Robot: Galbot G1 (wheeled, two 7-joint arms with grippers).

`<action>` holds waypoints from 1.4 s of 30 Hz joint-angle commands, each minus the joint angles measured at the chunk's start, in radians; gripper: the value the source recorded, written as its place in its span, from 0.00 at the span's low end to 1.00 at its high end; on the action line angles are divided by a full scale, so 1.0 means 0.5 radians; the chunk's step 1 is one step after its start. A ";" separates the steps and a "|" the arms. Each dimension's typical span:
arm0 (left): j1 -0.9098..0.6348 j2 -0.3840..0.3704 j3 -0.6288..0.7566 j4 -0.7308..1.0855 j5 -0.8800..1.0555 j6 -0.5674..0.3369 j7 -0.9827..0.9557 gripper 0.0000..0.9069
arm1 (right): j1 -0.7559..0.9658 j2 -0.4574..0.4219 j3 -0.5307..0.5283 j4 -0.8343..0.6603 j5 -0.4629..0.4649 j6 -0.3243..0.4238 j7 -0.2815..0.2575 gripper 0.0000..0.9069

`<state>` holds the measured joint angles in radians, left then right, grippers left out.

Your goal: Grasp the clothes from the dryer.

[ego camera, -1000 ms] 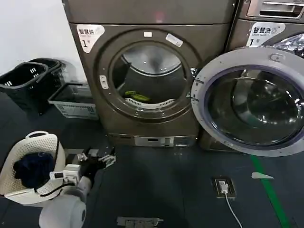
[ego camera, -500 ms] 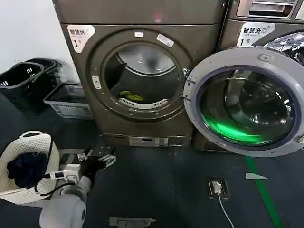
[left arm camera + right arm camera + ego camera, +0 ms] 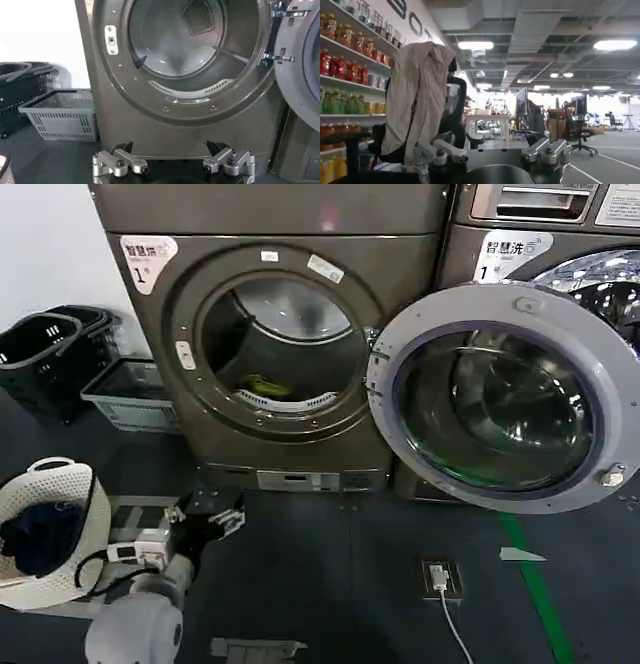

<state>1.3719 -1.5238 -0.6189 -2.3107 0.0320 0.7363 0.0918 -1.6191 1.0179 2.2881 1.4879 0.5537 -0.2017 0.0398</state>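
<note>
Clothes (image 3: 262,387): soft, light, crumpled in dryer (image 3: 270,354); pinch a raised fold. My left hand (image 3: 172,165) gapes empty; right hand (image 3: 492,155) likewise.

Bronze-grey dryer (image 3: 290,444); yellow-green clothes (image 3: 262,387) (navy bundle (image 3: 35,534) in white basket (image 3: 75,569)).

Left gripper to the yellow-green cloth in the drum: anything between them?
Head view: bare dark floor, then the bronze-grey dryer's front panel and porthole rim separate the open left gripper from the yellow-green cloth.
</note>
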 commanded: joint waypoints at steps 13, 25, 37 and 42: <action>0.009 -0.021 0.023 -0.054 0.029 0.098 0.001 1.00 | 0.001 0.007 -0.008 0.001 0.071 0.041 0.004 1.00; 0.013 -0.019 0.050 -0.057 0.087 0.098 -0.004 1.00 | -0.007 0.033 -0.020 0.010 0.067 0.049 0.001 1.00; 0.004 -0.015 0.069 -0.030 0.135 0.098 0.016 1.00 | -0.004 0.037 -0.027 0.023 0.066 0.043 -0.004 1.00; 0.000 -0.007 0.065 -0.023 0.130 0.098 0.010 1.00 | 0.009 0.039 -0.043 0.034 0.064 0.040 -0.006 1.00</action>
<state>1.3722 -1.5293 -0.5860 -2.3249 0.0928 0.7363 0.0964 -1.6160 1.0374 2.2666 1.5030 0.5862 -0.1805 0.0372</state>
